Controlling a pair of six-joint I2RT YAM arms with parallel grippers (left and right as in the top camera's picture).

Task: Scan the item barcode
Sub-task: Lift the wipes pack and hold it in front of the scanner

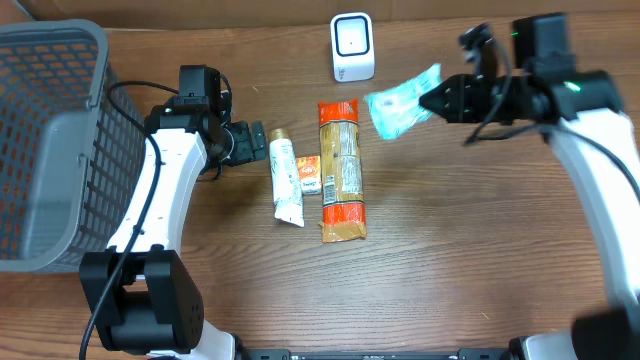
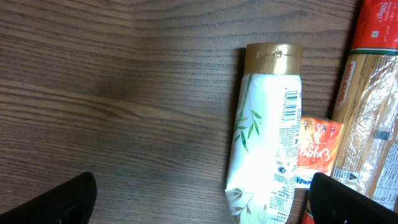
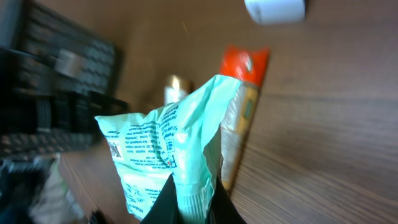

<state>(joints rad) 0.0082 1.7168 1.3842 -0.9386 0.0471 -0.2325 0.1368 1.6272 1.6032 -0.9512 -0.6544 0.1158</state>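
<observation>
A grey lattice basket (image 1: 60, 90) stands at the left edge of the wooden table (image 1: 450, 250). My right gripper (image 1: 437, 99) is clenched on a crinkly mint-green packet (image 1: 400, 103), held in the air near the boxy white scanner (image 1: 352, 47). My left gripper (image 1: 256, 143) gapes wide beside a smooth, gold-capped tube (image 1: 285, 180).

Overhead straight down; both wrist views close, sharing tube (image 2: 267, 143).

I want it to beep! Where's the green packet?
The right gripper holds the green packet, upper right in the overhead view, just right of the scanner and pasta bag.
</observation>
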